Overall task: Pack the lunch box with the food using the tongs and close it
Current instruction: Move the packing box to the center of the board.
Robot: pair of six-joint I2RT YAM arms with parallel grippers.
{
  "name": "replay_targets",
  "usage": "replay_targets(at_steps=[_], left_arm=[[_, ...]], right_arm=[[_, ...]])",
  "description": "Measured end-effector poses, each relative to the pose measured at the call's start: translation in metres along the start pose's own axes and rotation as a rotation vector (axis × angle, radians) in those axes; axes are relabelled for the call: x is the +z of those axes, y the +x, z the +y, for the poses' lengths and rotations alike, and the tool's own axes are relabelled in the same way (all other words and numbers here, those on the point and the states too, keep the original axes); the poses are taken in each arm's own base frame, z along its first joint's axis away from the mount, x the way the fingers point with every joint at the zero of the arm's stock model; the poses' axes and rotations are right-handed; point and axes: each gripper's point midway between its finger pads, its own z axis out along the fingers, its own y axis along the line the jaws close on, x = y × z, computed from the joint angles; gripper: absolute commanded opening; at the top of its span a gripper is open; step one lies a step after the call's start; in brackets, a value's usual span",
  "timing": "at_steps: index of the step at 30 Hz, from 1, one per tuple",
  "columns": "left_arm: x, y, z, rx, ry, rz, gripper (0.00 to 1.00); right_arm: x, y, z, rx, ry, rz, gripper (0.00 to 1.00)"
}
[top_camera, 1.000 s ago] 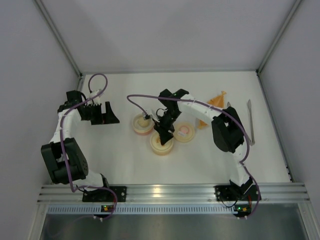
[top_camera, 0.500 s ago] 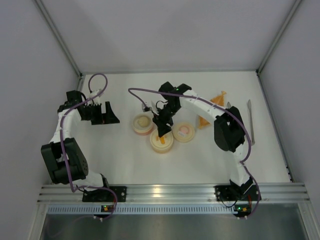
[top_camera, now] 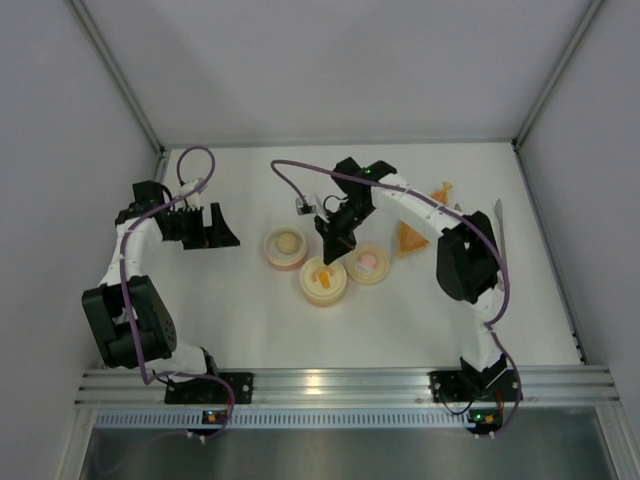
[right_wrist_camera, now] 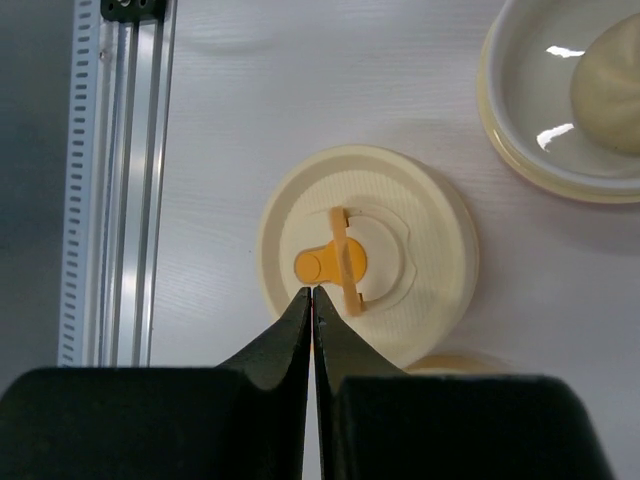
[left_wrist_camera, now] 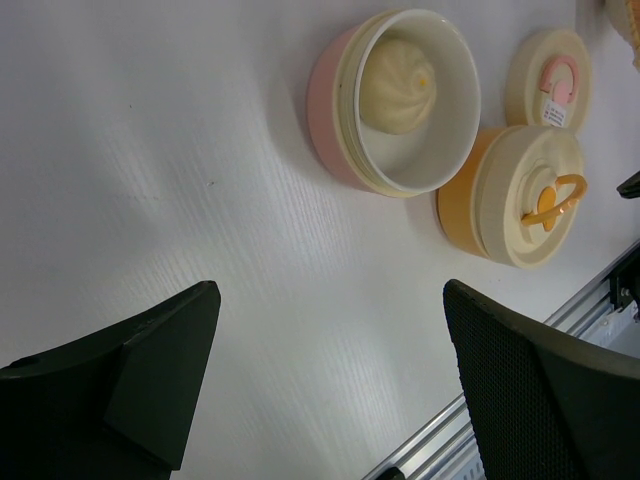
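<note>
The right gripper (right_wrist_camera: 313, 292) is held just over the cream-lidded orange round container (right_wrist_camera: 400, 230), its jaws pressed together on nothing, probably because the lid has been seated. The left gripper (left_wrist_camera: 330, 290) is parked nearby with its jaws spread wide. The pale beige ball (left_wrist_camera: 397, 85) is seated in the open pink round bowl (left_wrist_camera: 330, 110). The slim silver tongs (top_camera: 498, 215) are seen lying untouched by the table's right edge.

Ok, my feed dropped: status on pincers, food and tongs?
Left pincer open, off to the side. Right pincer shut, empty, over the lidded orange container. Bun in the open pink container. Tongs lying far right, ungripped.
</note>
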Motion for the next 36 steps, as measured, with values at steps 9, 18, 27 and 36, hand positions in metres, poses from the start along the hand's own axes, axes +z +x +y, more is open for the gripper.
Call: replay_targets(at_steps=[9, 18, 27, 36], left_arm=[[0.001, 0.001, 0.001, -0.004, 0.001, 0.005, 0.98], [0.006, 0.005, 0.005, -0.02, 0.005, 0.024, 0.98], [0.01, 0.007, 0.008, -0.033, 0.008, 0.037, 0.98], [0.011, 0.009, 0.009, -0.038, 0.01, 0.042, 0.98]], right_arm=[[0.023, 0.02, 0.001, 0.053, -0.07, 0.046, 0.0], [0.039, 0.026, -0.014, 0.11, -0.089, 0.058, 0.0], [0.049, 0.018, -0.018, 0.197, -0.14, 0.013, 0.0], [0.05, 0.02, -0.022, 0.383, -0.215, -0.049, 0.0]])
